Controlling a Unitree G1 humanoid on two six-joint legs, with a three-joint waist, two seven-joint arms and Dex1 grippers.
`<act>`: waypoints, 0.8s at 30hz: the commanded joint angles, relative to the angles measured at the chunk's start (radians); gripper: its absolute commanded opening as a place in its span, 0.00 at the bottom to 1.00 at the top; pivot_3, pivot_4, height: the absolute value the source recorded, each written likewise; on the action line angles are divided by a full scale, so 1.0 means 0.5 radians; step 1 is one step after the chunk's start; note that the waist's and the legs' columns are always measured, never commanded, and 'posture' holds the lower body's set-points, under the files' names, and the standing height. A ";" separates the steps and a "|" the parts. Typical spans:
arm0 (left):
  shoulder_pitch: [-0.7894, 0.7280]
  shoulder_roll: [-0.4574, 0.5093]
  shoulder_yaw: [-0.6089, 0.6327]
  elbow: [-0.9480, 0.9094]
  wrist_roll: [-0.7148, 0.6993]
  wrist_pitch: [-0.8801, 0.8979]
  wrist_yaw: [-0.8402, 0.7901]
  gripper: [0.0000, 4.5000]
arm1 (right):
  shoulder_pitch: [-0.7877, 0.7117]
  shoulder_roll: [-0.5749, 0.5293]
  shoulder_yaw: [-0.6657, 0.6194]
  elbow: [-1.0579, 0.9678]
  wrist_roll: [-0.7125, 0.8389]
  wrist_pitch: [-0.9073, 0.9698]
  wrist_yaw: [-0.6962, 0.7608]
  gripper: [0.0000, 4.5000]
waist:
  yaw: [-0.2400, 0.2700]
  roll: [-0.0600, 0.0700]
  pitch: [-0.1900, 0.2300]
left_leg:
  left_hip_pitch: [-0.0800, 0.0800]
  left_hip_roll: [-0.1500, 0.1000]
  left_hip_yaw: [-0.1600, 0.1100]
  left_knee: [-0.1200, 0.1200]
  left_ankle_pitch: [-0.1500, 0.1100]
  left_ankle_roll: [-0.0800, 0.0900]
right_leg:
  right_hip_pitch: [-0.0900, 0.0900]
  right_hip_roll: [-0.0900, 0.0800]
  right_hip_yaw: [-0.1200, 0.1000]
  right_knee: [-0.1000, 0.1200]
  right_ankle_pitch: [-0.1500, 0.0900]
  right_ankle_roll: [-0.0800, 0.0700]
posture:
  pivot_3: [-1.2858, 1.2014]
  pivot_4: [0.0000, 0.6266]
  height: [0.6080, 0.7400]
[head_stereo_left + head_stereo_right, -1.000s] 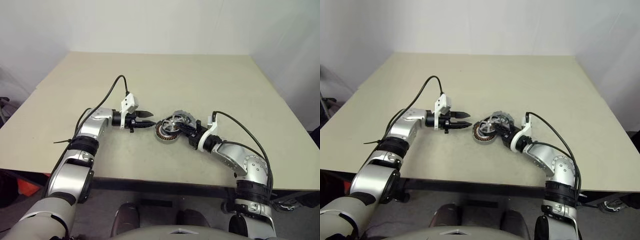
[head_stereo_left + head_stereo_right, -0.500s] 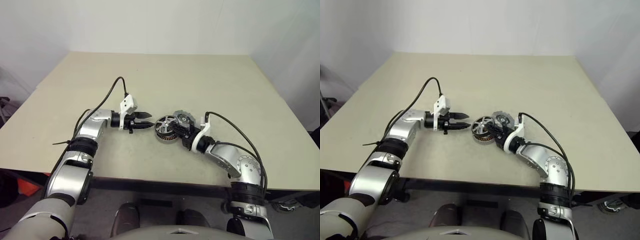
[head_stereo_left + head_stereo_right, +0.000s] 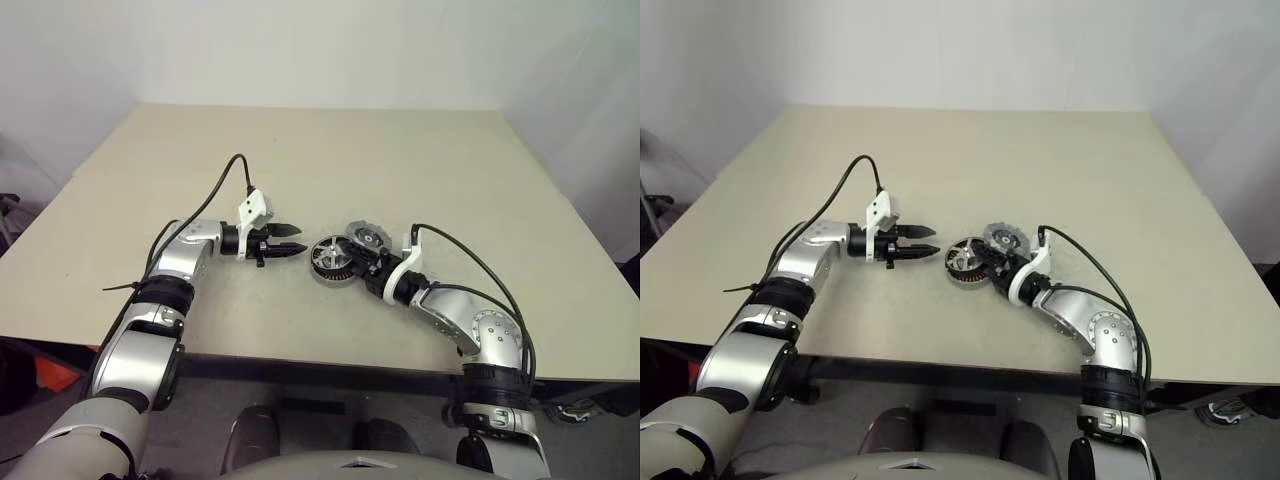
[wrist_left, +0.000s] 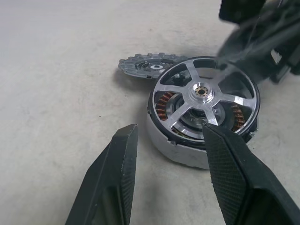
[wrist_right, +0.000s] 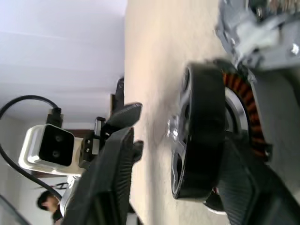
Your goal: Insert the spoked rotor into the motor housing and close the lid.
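The spoked rotor [image 4: 205,97] sits in the motor housing [image 4: 187,149] at the table [image 3: 400,160] centre, not quite level. The right pincer [image 3: 372,262] at 3 o'clock has its jaws apart around it. The left pincer [image 3: 295,239] waits apart at 9. The lid [image 3: 364,237] lies beside at 1, ready for closing

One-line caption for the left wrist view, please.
Open left pincer faces the spoked rotor sitting in the motor housing, lid lying behind.
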 commanded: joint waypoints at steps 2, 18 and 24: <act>-0.029 0.015 0.014 -0.037 0.000 -0.034 0.007 0.51 | 0.006 -0.087 -0.026 -0.224 -0.032 -0.033 0.107 0.51 | 0.002 0.000 0.000 | 0.000 0.000 0.000 0.000 0.000 0.000 | 0.000 0.000 0.000 0.000 0.000 0.000 | 0.52 0.00 1.00; -0.069 -0.015 -0.003 -0.012 -0.006 -0.013 -0.043 0.51 | 0.113 -0.428 0.039 -0.405 -0.126 0.029 0.325 0.51 | 0.011 0.000 0.000 | -0.001 0.000 -0.001 0.001 0.000 0.000 | 0.000 0.000 0.000 0.000 0.000 0.000 | 0.52 0.00 1.00; -0.063 -0.015 -0.012 -0.044 -0.026 0.040 -0.102 0.51 | 0.201 -0.624 0.148 -0.572 -0.422 0.028 0.674 0.51 | 0.018 -0.001 0.000 | -0.001 0.000 -0.001 0.001 0.000 0.001 | 0.000 0.000 -0.001 -0.001 0.000 0.000 | 0.52 0.00 1.00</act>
